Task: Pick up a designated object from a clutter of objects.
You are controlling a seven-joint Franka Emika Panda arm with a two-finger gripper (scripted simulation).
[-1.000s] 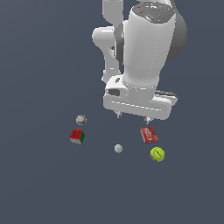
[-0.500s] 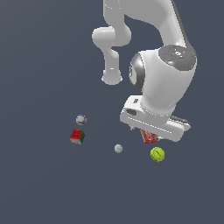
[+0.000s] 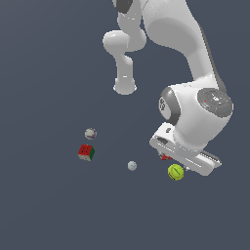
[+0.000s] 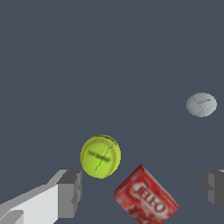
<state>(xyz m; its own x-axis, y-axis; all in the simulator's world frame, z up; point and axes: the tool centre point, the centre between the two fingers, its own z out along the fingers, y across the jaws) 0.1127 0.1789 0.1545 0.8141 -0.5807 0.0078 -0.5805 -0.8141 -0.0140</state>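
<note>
The yellow-green tennis ball [image 3: 176, 172] lies on the dark floor at the exterior view's right, just below my white hand [image 3: 186, 157]. In the wrist view the ball [image 4: 100, 156] sits close beside one grey finger [image 4: 70, 192], within the span of the jaws. My gripper [image 4: 142, 190] is open and holds nothing. The red box with white lettering [image 4: 146, 199] lies between the fingers. In the exterior view only a sliver of it [image 3: 166, 157] shows under the hand.
A plain white ball [image 3: 132, 166] lies left of the tennis ball and also shows in the wrist view [image 4: 201, 104]. A grey-white ball with dark marks [image 3: 90, 133] and a red-and-green cube [image 3: 86, 152] lie farther to the exterior view's left.
The arm has swung down and toward the exterior view's right, so the hand now sits low over the red box and beside the tennis ball. The objects have not moved.
</note>
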